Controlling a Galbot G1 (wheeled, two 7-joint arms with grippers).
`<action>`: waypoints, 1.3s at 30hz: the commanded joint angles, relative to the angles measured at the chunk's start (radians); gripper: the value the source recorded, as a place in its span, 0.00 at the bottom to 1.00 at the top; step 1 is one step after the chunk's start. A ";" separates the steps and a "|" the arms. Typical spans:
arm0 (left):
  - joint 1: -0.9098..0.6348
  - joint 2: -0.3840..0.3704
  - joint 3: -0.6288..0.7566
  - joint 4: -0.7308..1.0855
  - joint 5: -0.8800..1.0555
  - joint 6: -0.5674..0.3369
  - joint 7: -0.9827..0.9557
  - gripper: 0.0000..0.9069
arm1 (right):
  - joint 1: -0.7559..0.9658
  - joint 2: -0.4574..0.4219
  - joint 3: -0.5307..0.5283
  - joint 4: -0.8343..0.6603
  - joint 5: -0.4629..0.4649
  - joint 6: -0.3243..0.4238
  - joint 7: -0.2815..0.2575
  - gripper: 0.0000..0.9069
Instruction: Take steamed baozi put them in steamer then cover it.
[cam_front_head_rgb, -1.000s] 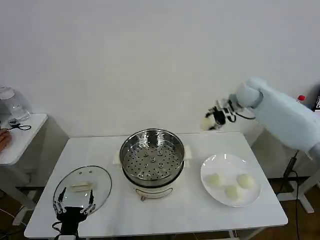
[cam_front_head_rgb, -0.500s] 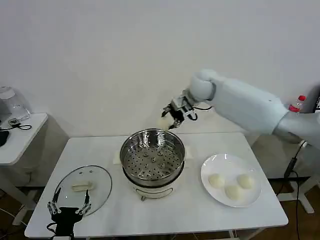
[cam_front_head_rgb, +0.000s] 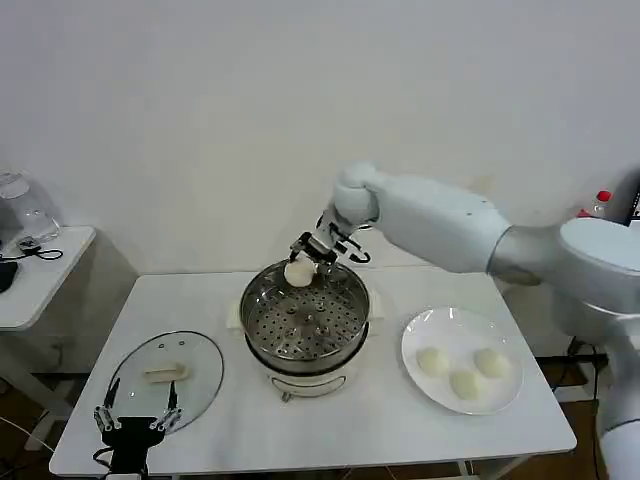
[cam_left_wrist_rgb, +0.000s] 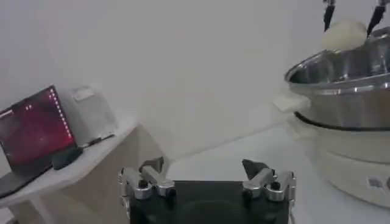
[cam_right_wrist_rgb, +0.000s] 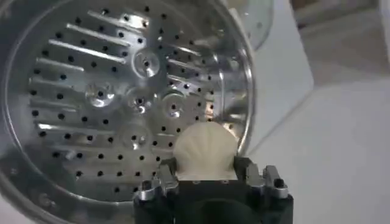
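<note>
Baozi (cam_front_head_rgb: 298, 272), smooth and cream-white, sits clenched in right claw (cam_front_head_rgb: 312, 262) over shiny perforated steamer (cam_front_head_rgb: 304, 312).

Left gripper (cam_left_wrist_rgb: 207, 182) hangs open well over the bench (cam_left_wrist_rgb: 244, 161); ahead and above it, the steamer (cam_left_wrist_rgb: 341, 76), a baozi (cam_left_wrist_rgb: 344, 33) pinched over its rim.

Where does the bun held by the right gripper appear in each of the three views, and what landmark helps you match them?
Head view: the bun sits centre, above the steamer's back rim, held by the right gripper.
Left wrist view: top right corner, above the steamer rim.
Right wrist view: bottom centre, between the fingers.
Shared landmark: the steamer.
</note>
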 joint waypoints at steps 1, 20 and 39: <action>-0.005 -0.001 0.003 0.008 0.000 0.000 0.000 1.00 | -0.057 0.080 -0.013 -0.137 -0.175 0.175 0.029 0.70; -0.006 -0.003 0.004 0.003 -0.004 -0.001 -0.006 1.00 | -0.091 0.132 0.019 -0.204 -0.292 0.247 0.066 0.91; -0.011 0.033 0.011 -0.025 -0.029 0.011 0.072 1.00 | 0.235 -0.327 -0.088 0.313 0.114 -0.230 0.055 1.00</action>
